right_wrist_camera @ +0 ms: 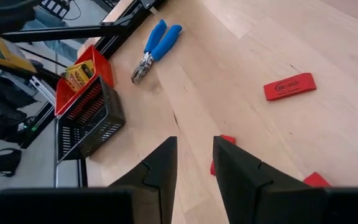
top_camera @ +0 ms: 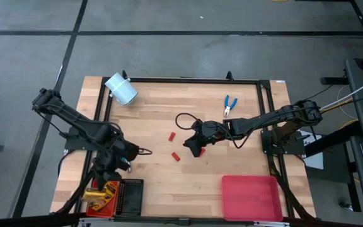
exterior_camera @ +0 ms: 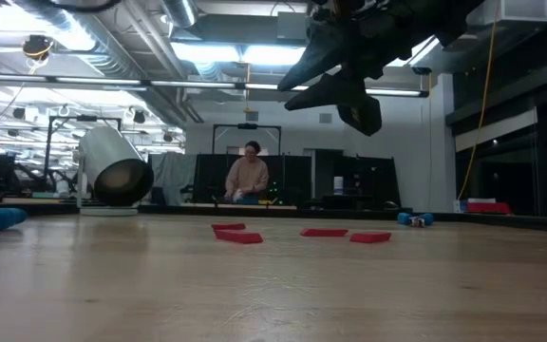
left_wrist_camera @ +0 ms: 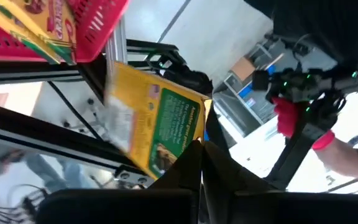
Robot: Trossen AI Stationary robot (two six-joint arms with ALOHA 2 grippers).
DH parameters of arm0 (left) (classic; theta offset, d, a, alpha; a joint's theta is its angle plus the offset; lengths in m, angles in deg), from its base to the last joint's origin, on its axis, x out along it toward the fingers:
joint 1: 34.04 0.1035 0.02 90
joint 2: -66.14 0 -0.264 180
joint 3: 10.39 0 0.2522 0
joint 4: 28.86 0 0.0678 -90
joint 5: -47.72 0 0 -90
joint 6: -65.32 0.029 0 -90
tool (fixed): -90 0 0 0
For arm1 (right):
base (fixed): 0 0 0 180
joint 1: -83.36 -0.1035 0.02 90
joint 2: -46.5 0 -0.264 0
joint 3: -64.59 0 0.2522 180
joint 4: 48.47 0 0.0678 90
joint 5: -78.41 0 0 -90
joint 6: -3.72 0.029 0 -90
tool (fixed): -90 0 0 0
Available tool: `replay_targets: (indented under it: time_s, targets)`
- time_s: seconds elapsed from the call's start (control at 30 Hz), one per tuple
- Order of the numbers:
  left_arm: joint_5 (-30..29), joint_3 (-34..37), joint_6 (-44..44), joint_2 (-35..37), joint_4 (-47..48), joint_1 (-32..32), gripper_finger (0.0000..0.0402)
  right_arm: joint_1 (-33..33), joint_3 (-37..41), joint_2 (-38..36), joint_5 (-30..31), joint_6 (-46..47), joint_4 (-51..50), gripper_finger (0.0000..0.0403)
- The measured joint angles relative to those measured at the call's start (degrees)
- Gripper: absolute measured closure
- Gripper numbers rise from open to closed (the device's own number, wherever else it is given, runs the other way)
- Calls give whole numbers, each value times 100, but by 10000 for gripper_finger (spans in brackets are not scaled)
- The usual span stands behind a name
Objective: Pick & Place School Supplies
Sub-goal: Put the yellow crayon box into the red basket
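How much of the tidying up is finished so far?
One crayon box already lies in the red basket. The left gripper holds a second box above it. Left to do: red pieces by the open right gripper and the blue pliers.

My arms [top_camera: 74,116] are dark, jointed and slim; black cables [top_camera: 184,117] loop off the right one; my fingers [right_wrist_camera: 157,169] are matte black wedges, angular and tapering.

Pliers [top_camera: 229,105] lie behind the four red pieces [top_camera: 176,156]; trays [top_camera: 121,197] sit front-left.
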Motion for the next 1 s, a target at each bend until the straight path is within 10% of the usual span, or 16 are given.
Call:
replay_targets:
  time_s: [0.67,1.0]
  targets:
    - [-146,211,-740,-210,-291,559,400,188,2,0,-167,-1149,-338,295]
    - [-53,1208,-1463,-203,-1971,360,400,267,2,0,-479,-1315,-496,295]
